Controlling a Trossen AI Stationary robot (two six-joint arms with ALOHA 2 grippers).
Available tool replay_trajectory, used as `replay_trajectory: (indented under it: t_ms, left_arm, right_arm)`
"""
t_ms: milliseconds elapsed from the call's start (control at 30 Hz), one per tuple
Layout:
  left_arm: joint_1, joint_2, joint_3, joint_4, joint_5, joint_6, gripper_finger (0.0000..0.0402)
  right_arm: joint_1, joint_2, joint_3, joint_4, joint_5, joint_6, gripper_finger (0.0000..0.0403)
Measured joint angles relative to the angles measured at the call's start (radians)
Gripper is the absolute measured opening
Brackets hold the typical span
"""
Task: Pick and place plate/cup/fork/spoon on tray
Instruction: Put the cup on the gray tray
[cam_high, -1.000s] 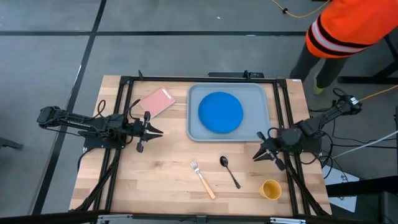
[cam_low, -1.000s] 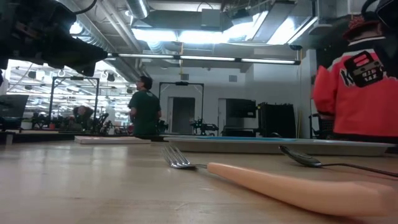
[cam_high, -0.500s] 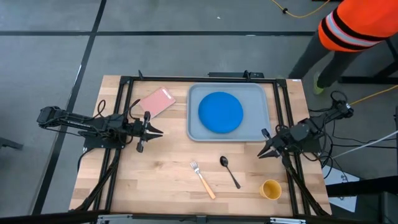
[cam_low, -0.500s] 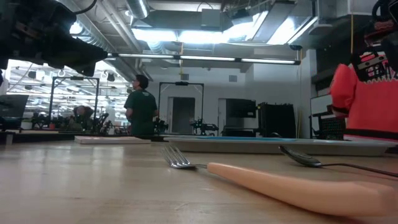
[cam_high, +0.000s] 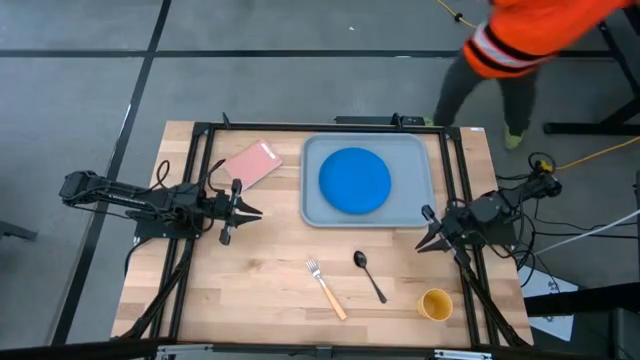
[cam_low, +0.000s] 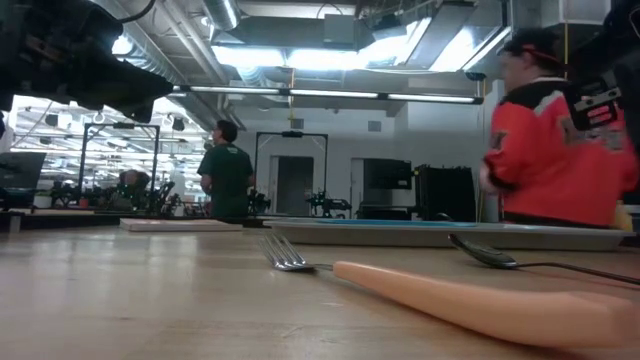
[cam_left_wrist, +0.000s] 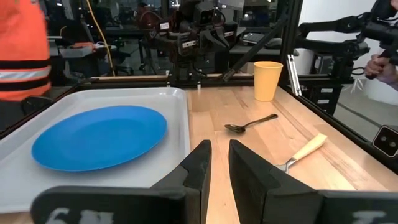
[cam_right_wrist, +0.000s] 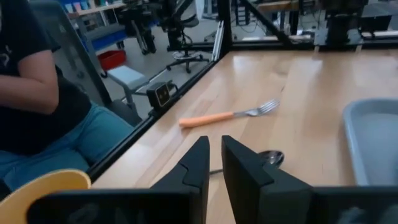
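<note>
Plate (cam_high: 354, 181) seated on tray (cam_high: 315, 212); cup (cam_high: 435, 304), fork (cam_high: 327, 287), spoon (cam_high: 368, 274) awaiting pickup beside tray; right end effector (cam_high: 425, 240) near-closed, left end effector (cam_high: 234, 211) likewise.

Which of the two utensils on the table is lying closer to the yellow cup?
The black spoon; the tan-handled fork lies farther from the cup.

The premises were identified as a robotics lab. A wooden counter (cam_high: 260, 270) framed in black rails (cam_high: 190, 200) was observed, with further robot rigs (cam_left_wrist: 196, 31), ceiling strip lights (cam_low: 330, 55) and trailing cables (cam_high: 590, 150) noted beyond.
</note>
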Motion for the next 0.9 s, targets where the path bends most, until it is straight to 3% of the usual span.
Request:
replay_trajectory:
  t_ms: [200, 900]
  left_arm:
    - [0.000, 0.001, 0.000, -0.001, 0.000, 0.000, 0.0049]
    - [0.000, 0.001, 0.000, -0.002, 0.000, 0.000, 0.0049]
  right_arm:
    - [-0.028, -0.003, -0.006, 0.023, 0.085, 0.057, 0.0048]
    - [-0.035, 0.001, -0.006, 0.022, 0.078, 0.048, 0.0048]
